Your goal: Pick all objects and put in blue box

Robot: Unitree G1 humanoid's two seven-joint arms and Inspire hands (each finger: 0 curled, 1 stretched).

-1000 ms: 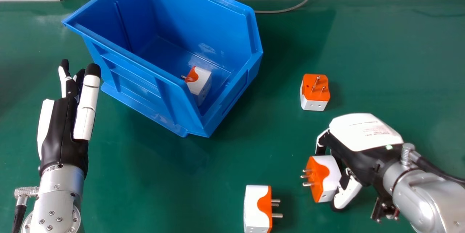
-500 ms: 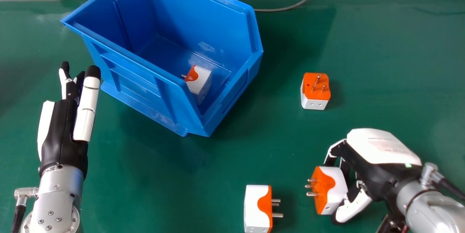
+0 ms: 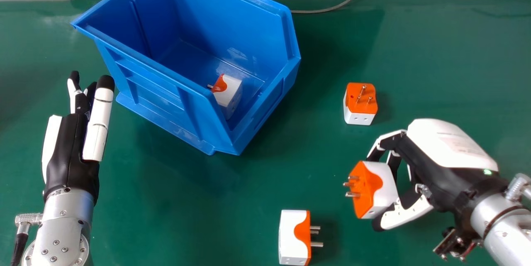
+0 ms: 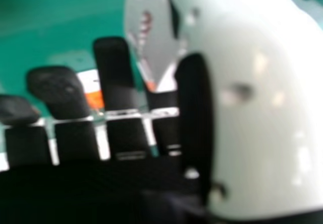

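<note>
My right hand (image 3: 448,145) pinches a plug adapter (image 3: 375,189) between thumb and fingers, right of the blue box (image 3: 161,96), my left hand (image 3: 74,145) lies straight-fingered, and I judge this the carrying step: next, raise it leftward over the rim and release.

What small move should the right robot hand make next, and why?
Probably the right robot hand should carry its pinched adapter forward and left, toward the blue box: that adapter is outside, and the box is open on top.

Blue box (image 3: 249,29), green table (image 3: 199,208), white plugs (image 3: 287,243) (orange-faced)
</note>
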